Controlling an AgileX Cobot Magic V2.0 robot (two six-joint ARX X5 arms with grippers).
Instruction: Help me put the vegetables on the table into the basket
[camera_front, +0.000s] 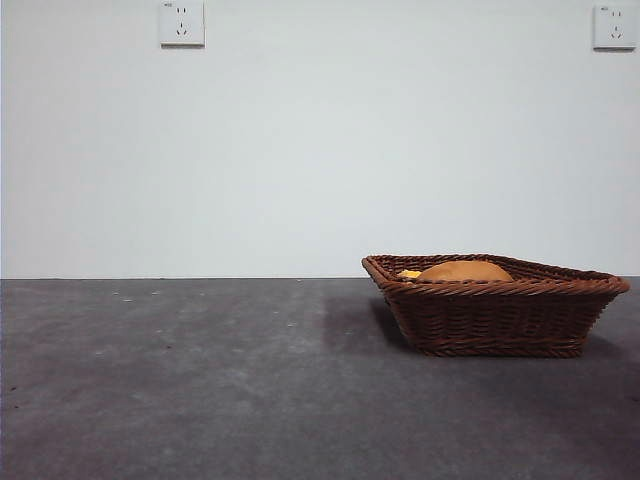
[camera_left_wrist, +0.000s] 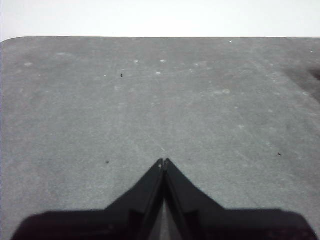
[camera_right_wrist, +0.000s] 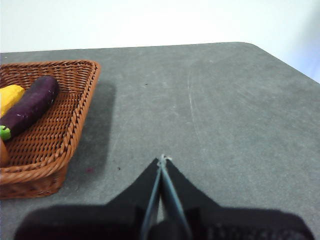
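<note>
The brown wicker basket (camera_front: 495, 320) stands on the dark grey table (camera_front: 200, 380) at the right. Over its rim show the tan-brown potato (camera_front: 463, 271) and a bit of the yellow-orange vegetable (camera_front: 409, 273). In the right wrist view the basket (camera_right_wrist: 75, 107) holds the dark purple eggplant (camera_right_wrist: 31, 104) with its green stem end, the yellow vegetable (camera_right_wrist: 9, 96) beside it and a sliver of the potato (camera_right_wrist: 2, 152). My right gripper (camera_right_wrist: 163, 159) is shut and holds nothing, above bare table beside the basket. My left gripper (camera_left_wrist: 163, 161) is shut over bare table, away from the basket.
A white wall with two power sockets (camera_front: 181, 23) rises behind the table. The table's far edge and a rounded corner (camera_right_wrist: 250, 46) show in the wrist views. Neither arm shows in the front view.
</note>
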